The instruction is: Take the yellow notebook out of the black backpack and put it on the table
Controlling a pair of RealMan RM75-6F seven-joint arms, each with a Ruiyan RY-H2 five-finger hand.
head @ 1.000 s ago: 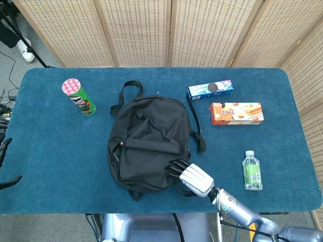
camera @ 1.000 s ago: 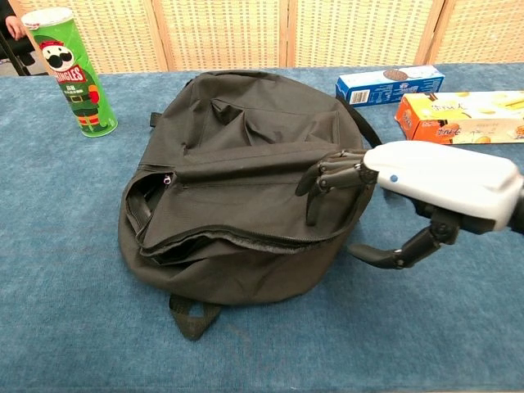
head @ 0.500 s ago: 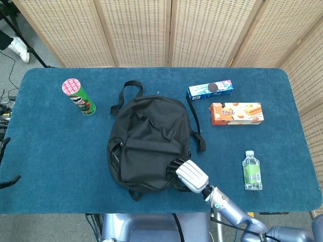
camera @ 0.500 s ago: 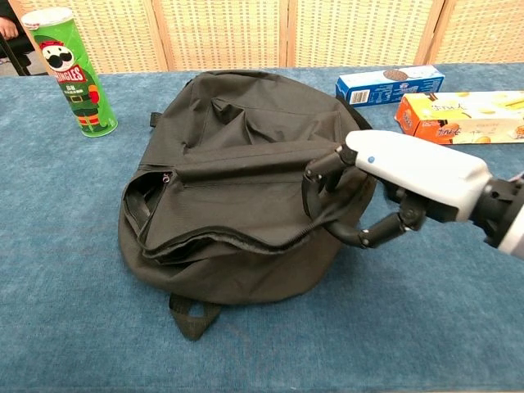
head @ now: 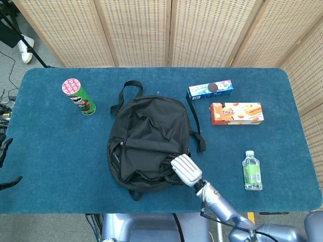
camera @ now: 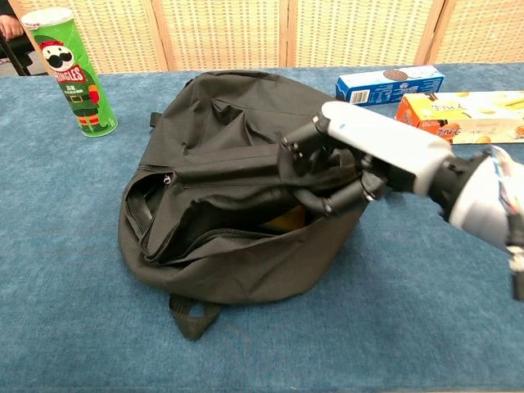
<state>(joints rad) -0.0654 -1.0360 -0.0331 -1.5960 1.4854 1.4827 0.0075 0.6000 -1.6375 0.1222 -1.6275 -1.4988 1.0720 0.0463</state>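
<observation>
The black backpack (head: pixel 149 141) (camera: pixel 237 164) lies flat in the middle of the blue table, its zipped mouth facing me. My right hand (head: pixel 185 170) (camera: pixel 360 151) grips the upper flap of that mouth at its right end and holds it raised, so the mouth gapes. Inside the gap a sliver of the yellow notebook (camera: pixel 288 219) shows; the rest of it is hidden in the bag. At the far left edge of the head view, off the table, only the dark fingers of my left hand (head: pixel 6 164) show, spread apart and holding nothing.
A green Pringles can (head: pixel 79 97) (camera: pixel 71 70) stands at the back left. A blue cookie box (head: pixel 210 88) (camera: pixel 389 84) and an orange biscuit box (head: pixel 236 113) (camera: pixel 463 115) lie at the back right. A small water bottle (head: pixel 251 170) lies at the front right.
My right hand moved left onto the backpack, closed on the upper flap and lifted it. The mouth now gapes wider and a bit of yellow shows inside.
</observation>
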